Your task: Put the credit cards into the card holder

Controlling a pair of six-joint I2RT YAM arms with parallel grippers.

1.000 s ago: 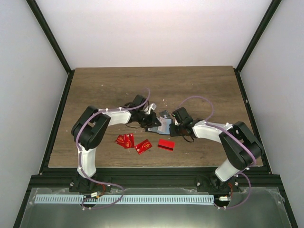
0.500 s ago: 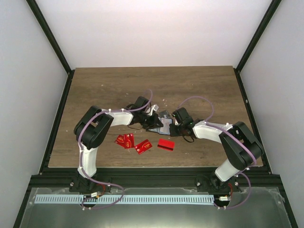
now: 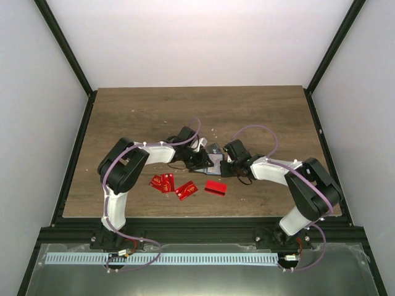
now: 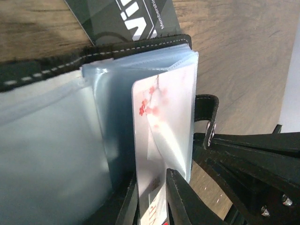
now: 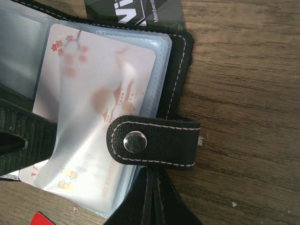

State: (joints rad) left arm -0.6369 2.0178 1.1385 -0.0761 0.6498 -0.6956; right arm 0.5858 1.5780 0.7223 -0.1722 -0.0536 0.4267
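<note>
The card holder [image 3: 213, 155] lies open mid-table between both grippers; its black stitched cover [image 4: 47, 68] and clear sleeves fill both wrist views. A white card [image 4: 161, 122] with red blossoms sits most of the way inside a sleeve [image 5: 93, 84]. My left gripper [image 4: 151, 178] straddles that card's near end, jaws a little apart. My right gripper [image 5: 153, 174] is shut on the holder's edge by the snap strap [image 5: 154, 140]. A dark grey card [image 5: 136, 11] pokes out from under the holder's far edge. Four red cards [image 3: 162, 182] [image 3: 186, 190] [image 3: 216, 187] lie on the table in front.
The wooden table [image 3: 136, 117] has black rails on its left and right sides. Both arms [image 3: 154, 151] [image 3: 278, 169] bend inward and meet at the holder. A red card corner [image 5: 40, 219] shows at the bottom left of the right wrist view.
My left gripper has moved down a little. Its jaws have eased slightly apart. The right arm and red cards have not moved.
</note>
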